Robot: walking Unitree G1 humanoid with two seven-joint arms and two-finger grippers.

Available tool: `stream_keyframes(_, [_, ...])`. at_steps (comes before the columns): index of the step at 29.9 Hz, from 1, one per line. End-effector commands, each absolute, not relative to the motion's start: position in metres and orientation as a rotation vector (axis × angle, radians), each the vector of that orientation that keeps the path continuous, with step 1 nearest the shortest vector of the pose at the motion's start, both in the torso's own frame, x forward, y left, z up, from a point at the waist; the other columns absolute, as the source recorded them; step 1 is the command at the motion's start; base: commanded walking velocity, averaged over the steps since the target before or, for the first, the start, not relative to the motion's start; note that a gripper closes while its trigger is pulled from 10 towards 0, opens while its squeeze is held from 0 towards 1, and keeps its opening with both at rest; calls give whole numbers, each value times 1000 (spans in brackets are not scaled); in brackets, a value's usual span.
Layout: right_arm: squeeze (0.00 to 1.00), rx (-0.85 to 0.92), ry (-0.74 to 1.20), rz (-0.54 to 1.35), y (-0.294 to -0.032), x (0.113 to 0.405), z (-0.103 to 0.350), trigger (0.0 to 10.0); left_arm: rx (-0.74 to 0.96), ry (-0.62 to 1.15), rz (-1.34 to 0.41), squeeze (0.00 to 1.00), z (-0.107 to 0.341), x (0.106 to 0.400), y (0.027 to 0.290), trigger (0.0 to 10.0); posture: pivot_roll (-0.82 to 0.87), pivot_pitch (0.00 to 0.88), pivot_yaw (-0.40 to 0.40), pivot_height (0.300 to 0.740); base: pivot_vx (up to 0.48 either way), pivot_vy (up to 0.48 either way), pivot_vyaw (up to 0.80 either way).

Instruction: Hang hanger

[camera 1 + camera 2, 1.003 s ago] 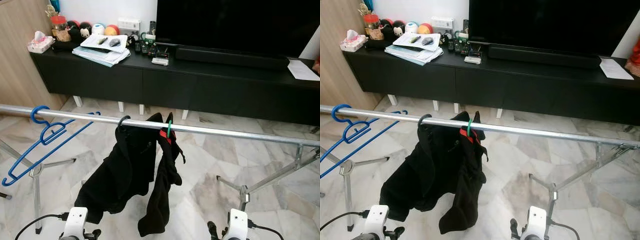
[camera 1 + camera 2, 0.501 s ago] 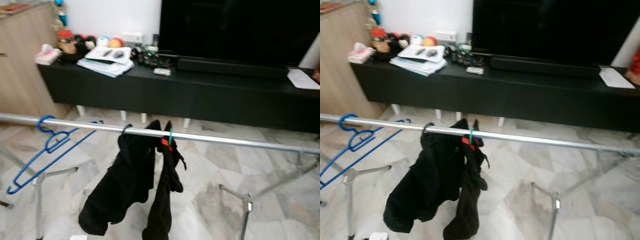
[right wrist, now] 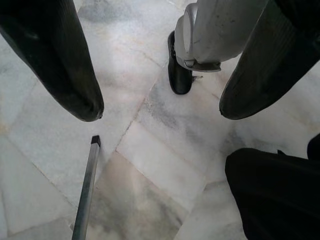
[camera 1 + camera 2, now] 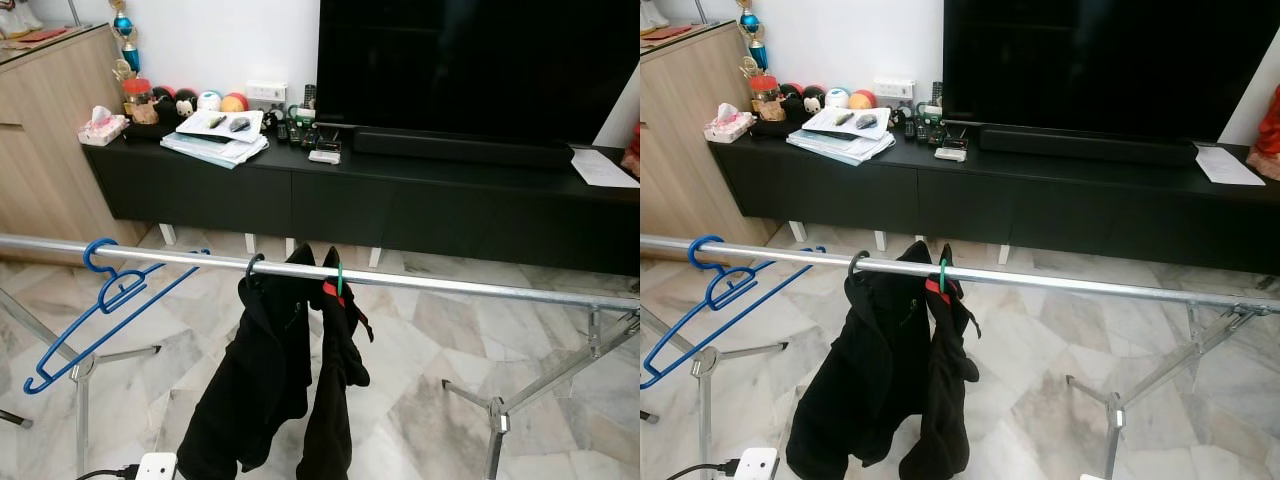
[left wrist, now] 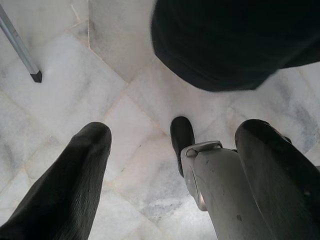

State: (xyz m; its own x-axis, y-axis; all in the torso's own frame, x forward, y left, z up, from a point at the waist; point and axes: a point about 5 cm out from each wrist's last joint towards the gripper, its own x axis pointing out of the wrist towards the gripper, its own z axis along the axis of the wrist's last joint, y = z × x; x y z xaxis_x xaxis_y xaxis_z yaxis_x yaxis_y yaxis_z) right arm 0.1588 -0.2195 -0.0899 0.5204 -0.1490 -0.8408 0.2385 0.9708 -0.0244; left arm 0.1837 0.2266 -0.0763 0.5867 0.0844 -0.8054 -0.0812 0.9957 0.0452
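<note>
Both sets of jaws stand wide apart with nothing between them: the left gripper point(image 5: 170, 165) hangs low and looks down at the marble floor point(image 5: 65, 95), and the right gripper point(image 3: 160, 107) hangs the same way over the same tiles, one of the robot's feet point(image 3: 179, 75) showing past it. The hanger work looks done, since neither arm carries anything. A black jacket point(image 4: 262, 385) hangs on a dark hanger whose hook point(image 4: 249, 268) sits over the metal rail point(image 4: 480, 288) near the middle, with a green hook point(image 4: 339, 279) just beside it bearing more dark cloth. Off toward the robot's left, an empty blue hanger point(image 4: 105, 300) is hooked on the same rail and tilts steeply, its long arm pointing down toward the floor. Behind the rail stand a long black cabinet point(image 4: 420, 200), a large dark television point(image 4: 470, 70), and a heap of papers point(image 4: 215, 140) and small ornaments. The risks from here are mostly of bumping. The jacket's hem hangs close above the left gripper in the wrist view, so raising that arm carelessly could catch the cloth and drag its hook along or off the rail. The rail's spreading legs point(image 4: 545, 375) reach out over the floor near the robot's feet, and a step taken without regard to them could jolt the stand and shake the tilted blue hanger loose.
</note>
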Motion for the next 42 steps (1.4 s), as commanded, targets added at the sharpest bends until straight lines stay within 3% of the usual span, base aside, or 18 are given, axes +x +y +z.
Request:
stream_keyframes(1, [0,105,986,-237,-218,161,-89,10000,13,944,109,0,-76,182,231,10000,-67,0,-4,740,0,0,0])
stream_keyframes(27, [0,133,982,-244,-211,172,-86,10000,22,1039,169,0,-83,148,259,10000,-59,0,22,740,0,0,0])
stream_keyframes(42, [0,129,982,-242,-211,170,-87,10000,13,1057,170,0,-86,144,255,10000,-71,0,16,740,0,52,0])
